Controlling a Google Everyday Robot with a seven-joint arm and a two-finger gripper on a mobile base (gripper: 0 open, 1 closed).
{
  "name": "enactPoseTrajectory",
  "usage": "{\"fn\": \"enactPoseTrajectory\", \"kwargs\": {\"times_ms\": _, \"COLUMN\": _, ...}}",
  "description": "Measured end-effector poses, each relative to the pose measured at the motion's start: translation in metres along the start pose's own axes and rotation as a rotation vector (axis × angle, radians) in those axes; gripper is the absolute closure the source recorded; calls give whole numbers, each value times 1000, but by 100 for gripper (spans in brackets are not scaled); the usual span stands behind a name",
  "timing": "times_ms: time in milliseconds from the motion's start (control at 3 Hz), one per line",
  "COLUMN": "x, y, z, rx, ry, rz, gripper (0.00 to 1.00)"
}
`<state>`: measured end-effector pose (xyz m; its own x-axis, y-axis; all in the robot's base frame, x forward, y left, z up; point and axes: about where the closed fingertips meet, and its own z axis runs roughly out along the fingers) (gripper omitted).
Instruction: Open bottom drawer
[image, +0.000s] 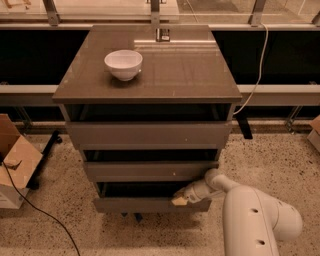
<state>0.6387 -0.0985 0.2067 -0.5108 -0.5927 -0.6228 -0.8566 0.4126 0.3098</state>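
Where it sat at this entry, my end effector (181, 200) was low on the right of the bench (200, 80), its pale tip against the top edge of the bottom drawer (135, 205), close to that front's right end. Opening: could not be told; nothing carried that I could make out.

Step in hand, as I judged it: hooking the upper lip of a handleless front and drawing it out. To do this well, the tip wanted to sit behind the lip in the dark gap above the front, not on its face. The pull wanted to run straight toward my base, level and slow. With contact so far to the right, the drawer might have skewed and bound, so a hold nearer the middle would have served better.

Item, arm (250, 220): white, rounded, coming in from the lower right, wrist angled left toward the drawer.

Item, bottom drawer: lowest of three grey-brown fronts, plain and flat, partly out.

Item, middle drawer (145, 171): directly above, shut by the look of it, a small pale speck near its right.

Item, top drawer (150, 135): the tallest front, under the bench top.

Item, white bowl (123, 64): upright on the bench top, left of centre, well apart from my work.

Item, cardboard box (15, 165): on the speckled floor (280, 160) at far left, a black cable (40, 212) trailing beside it.
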Motion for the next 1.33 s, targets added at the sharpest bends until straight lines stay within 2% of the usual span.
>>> {"fn": "enactPoseTrajectory", "kwargs": {"times_ms": 333, "x": 0, "y": 0, "z": 0, "rx": 0, "ry": 0, "rz": 0, "gripper": 96}}
{"fn": "enactPoseTrajectory", "kwargs": {"times_ms": 667, "x": 11, "y": 26, "z": -6, "rx": -32, "ry": 12, "rz": 47, "gripper": 0}}
{"fn": "enactPoseTrajectory", "kwargs": {"times_ms": 1000, "x": 20, "y": 45, "z": -2, "rx": -65, "ry": 28, "rz": 61, "gripper": 0}}
{"fn": "enactPoseTrajectory", "kwargs": {"times_ms": 1333, "x": 20, "y": 45, "z": -2, "rx": -65, "ry": 28, "rz": 61, "gripper": 0}}
